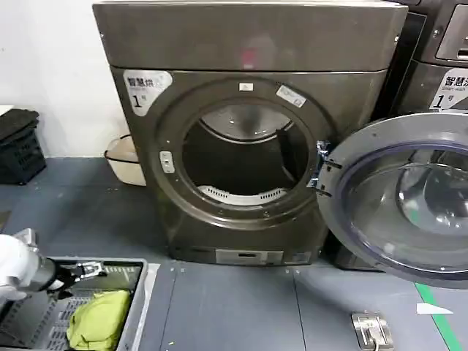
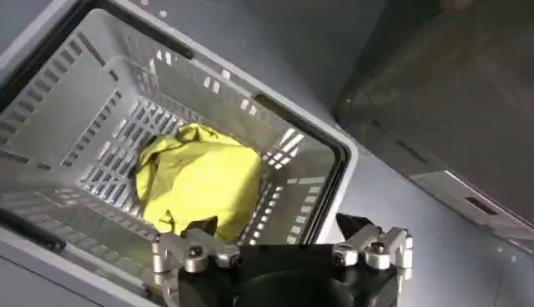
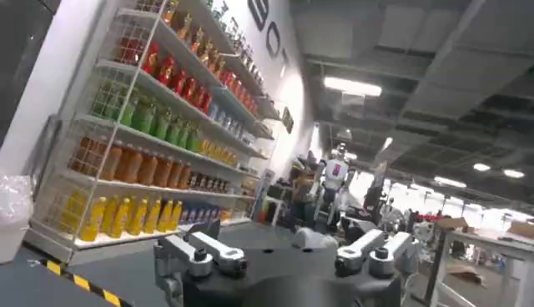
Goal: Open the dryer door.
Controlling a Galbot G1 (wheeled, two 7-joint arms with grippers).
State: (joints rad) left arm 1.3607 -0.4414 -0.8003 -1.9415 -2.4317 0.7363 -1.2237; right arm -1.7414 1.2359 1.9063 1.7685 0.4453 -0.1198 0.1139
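Observation:
The dryer (image 1: 248, 139) stands in front of me with its round drum mouth (image 1: 245, 157) uncovered. The dryer door (image 1: 395, 194) hangs wide open to the right on its hinge (image 1: 322, 174), showing its grey rim and tinted glass. My left gripper (image 1: 89, 270) is low on the left, far from the door, over a grey laundry basket (image 1: 139, 289). In the left wrist view the left gripper (image 2: 279, 229) is open above the basket's rim (image 2: 313, 158), holding nothing. The right gripper (image 3: 292, 238) is open and empty, facing away into the room.
A yellow-green cloth (image 1: 99, 320) (image 2: 200, 179) lies in the basket. A second machine (image 1: 439, 73) stands behind the open door. A beige tub (image 1: 124, 157) and a black crate (image 1: 18, 142) sit at the left wall. A metal fitting (image 1: 371, 329) lies on the floor.

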